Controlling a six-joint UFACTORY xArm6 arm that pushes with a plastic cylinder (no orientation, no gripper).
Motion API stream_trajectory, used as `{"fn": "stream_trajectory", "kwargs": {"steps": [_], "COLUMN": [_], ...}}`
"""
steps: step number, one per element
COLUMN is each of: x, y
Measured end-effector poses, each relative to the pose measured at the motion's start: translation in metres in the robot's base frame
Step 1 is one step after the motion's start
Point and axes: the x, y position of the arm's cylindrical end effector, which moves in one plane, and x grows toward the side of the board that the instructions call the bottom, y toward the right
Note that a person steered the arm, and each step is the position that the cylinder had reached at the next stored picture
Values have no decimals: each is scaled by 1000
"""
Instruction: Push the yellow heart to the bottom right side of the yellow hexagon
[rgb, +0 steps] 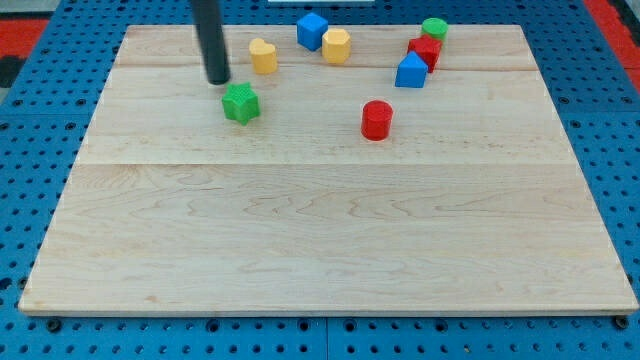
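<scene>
The yellow heart (263, 55) lies near the board's top, left of centre. The yellow hexagon (336, 46) lies to its right, with a blue cube (312, 30) just up-left of the hexagon. My tip (217, 80) is at the end of the dark rod, down-left of the yellow heart and apart from it. A green star (240, 103) lies just down-right of the tip.
A red cylinder (376, 119) stands right of centre. A blue block (410, 72), a red block (424, 50) and a green cylinder (434, 29) cluster at the top right. The wooden board (320, 230) lies on a blue pegboard.
</scene>
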Motion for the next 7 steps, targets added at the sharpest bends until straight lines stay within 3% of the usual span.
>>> {"fn": "stream_trajectory", "kwargs": {"steps": [1, 3, 4, 5, 7], "x": [-32, -29, -62, -60, 6], "y": [7, 79, 66, 91, 108]}}
